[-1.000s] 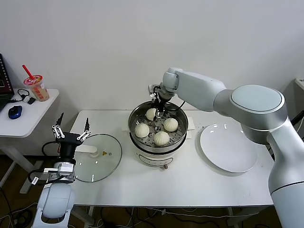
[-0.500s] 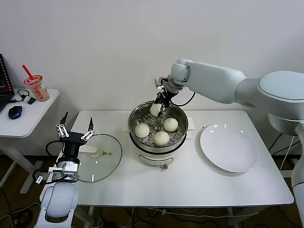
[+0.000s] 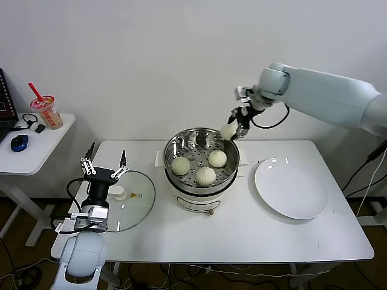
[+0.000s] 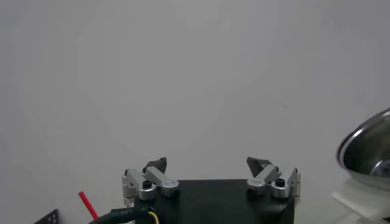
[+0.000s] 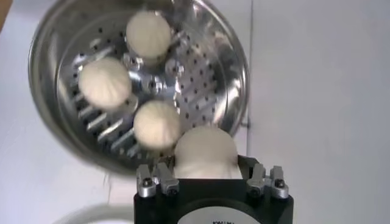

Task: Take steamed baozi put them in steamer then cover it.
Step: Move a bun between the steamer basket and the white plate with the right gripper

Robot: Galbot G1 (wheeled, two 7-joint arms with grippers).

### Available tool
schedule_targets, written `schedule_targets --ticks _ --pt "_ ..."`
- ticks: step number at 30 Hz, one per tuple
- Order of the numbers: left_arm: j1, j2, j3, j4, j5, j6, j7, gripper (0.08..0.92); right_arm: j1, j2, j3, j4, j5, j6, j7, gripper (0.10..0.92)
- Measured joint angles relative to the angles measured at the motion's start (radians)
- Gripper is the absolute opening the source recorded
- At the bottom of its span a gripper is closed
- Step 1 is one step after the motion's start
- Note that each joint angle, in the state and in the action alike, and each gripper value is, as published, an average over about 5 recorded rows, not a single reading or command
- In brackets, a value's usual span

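1. Far left, I see a small side table (image 3: 42,142) with a drink cup (image 3: 47,112) and a blue mouse (image 3: 19,142) on it, standing apart from the main white table (image 3: 242,235).
2. My left gripper (image 3: 104,170) sits parked over the table's left edge, fingers spread wide and holding nothing; the left wrist view shows bare wall beyond it.
3. Just beside it, the clear glass lid (image 3: 124,200) lies flat near the front-left edge, its rim close to the steamer's base.
4. The steamer (image 3: 202,162) stands mid-table, uncovered, with three baozi (image 3: 205,176) resting on its perforated tray.
5. My right gripper (image 3: 237,130) hangs in the air above the steamer's back-right rim, clamped on the fourth baozi (image 5: 204,152); the right wrist view shows the pot below and to one side.
6. To the right, the flat white plate (image 3: 291,188) lies bare, close to the table's right edge, with open tabletop in front.
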Motion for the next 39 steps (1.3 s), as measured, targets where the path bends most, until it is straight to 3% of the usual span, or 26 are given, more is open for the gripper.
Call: schedule_targets --ticks 9,17,39 --pt "0.015 0.009 0.009 -0.002 0.011 0.007 -0.002 0.823 -0.120 -0.158 0.104 -0.025 -0.119 0.011 -0.019 0.664" --pt "0.037 0.016 0.011 -0.011 0.025 0.011 -0.003 0.823 -0.272 -0.210 0.258 -0.089 -0.242 0.027 -0.046 0.670" --pt "0.077 0.028 0.013 -0.033 0.047 0.019 -0.004 0.823 -0.587 -0.086 0.685 -0.428 -0.580 0.129 -0.093 0.670"
